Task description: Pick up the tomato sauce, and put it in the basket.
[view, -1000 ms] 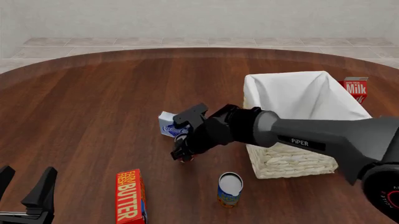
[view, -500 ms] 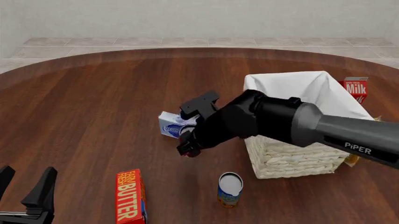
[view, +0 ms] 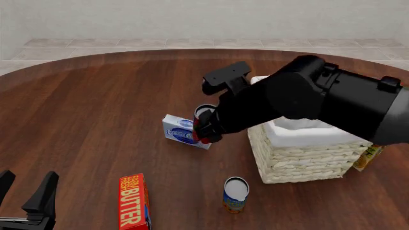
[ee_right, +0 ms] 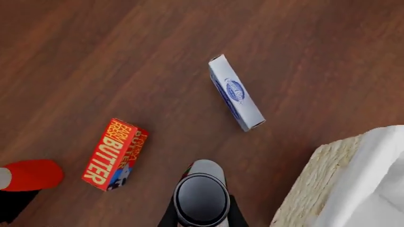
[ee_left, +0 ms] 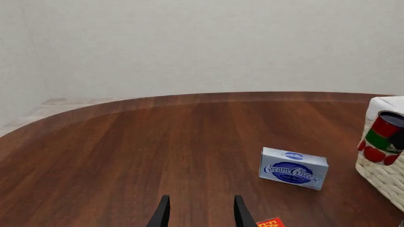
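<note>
The tomato sauce can (view: 202,120) hangs in the air, clear of the tabletop (view: 96,120), with its long axis close to upright and only slightly tilted; its silvery top faces up toward the front camera and its red, green-banded side shows below. It sits between the fingers of the right gripper (view: 203,128), which are clamped on its sides; in the right wrist view the can's round end (ee_right: 201,200) fills the gap between the two dark fingers (ee_right: 169,218), seen end-on along its axis. In the left wrist view the same can (ee_left: 381,140) appears just in front of the wicker wall of the basket (ee_left: 385,175), off the table. From the front, the can is just left of the basket (view: 300,163) and above the cream cheese box (view: 182,130), not yet over the white lining. A butter box (view: 133,201) and a blue-and-orange can (view: 235,194) rest on the table nearer the camera. The left gripper (view: 26,199) hovers low at the near left, its fingers spread apart and holding nothing
</note>
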`<action>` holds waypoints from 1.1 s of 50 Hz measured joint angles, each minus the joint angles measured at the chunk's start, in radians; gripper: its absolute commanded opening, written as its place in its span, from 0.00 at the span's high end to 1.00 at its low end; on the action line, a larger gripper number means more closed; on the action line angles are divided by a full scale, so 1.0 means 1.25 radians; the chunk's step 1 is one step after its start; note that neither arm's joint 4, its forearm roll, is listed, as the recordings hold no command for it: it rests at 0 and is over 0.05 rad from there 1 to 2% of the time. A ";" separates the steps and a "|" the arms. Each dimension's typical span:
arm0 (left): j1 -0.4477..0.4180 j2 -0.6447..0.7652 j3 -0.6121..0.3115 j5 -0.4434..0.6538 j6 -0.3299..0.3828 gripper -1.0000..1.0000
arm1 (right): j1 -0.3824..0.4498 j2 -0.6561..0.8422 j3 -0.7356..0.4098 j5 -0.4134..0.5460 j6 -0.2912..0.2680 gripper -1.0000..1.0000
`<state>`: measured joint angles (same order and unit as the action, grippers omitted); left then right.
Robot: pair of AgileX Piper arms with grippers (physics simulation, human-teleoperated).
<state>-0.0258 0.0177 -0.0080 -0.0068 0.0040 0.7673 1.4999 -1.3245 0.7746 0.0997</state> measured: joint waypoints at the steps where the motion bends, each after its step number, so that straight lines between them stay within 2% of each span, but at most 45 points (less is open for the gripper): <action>1: 0.000 0.000 0.000 0.000 0.000 0.00 | -0.002 -0.006 -0.002 0.006 0.001 1.00; 25: 0.000 0.000 0.000 0.000 0.000 0.00 | -0.052 -0.152 -0.102 0.164 0.015 1.00; 55: 0.000 0.000 0.000 0.000 0.000 0.00 | -0.170 -0.340 -0.045 0.280 0.003 1.00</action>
<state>-0.0259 0.0177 -0.0080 -0.0068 0.0040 0.5548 1.0754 -1.3803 1.1246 0.1039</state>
